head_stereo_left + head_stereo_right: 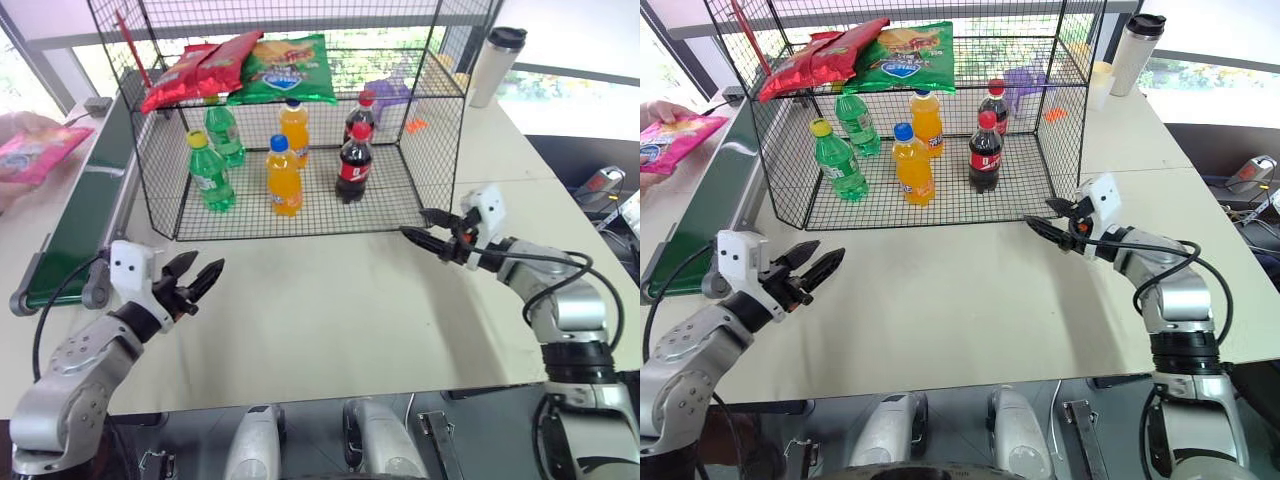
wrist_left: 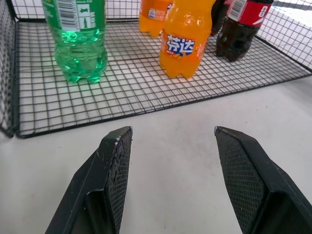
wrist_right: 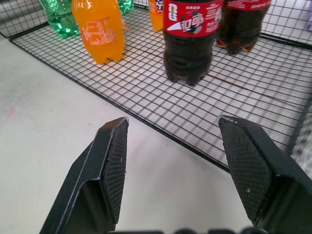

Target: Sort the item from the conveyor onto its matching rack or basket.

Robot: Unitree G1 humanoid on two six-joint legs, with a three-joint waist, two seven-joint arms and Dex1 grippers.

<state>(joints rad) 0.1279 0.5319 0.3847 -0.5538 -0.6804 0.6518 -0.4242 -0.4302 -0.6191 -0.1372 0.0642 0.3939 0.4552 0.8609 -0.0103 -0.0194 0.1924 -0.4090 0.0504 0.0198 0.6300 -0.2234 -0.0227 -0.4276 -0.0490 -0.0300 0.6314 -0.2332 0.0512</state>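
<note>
Pink bag [image 1: 35, 152]: at far left, over the conveyor [image 1: 80, 222] edge, apparently held in a person's hand [image 1: 658, 110]; not yet on the belt.
Handling: likely light, air-puffed, crinkly and slick; contents fragile; best pinched gently at a sealed edge or corner, not across the belly.
Left end effector [image 1: 199, 279]: over the table [image 1: 330, 320], fingers well apart, holding nothing.
Right end effector [image 1: 428, 231]: near the cage's front right corner, spread wide, also empty.
Top shelf [image 1: 445, 85]: red bags [image 1: 200, 68] and a green bag [image 1: 287, 70] lying flat, spare room to their right.
Cage floor [image 1: 300, 215]: two green bottles [image 1: 210, 172], two orange bottles [image 1: 284, 177], two cola bottles [image 1: 354, 167], all upright.
</note>
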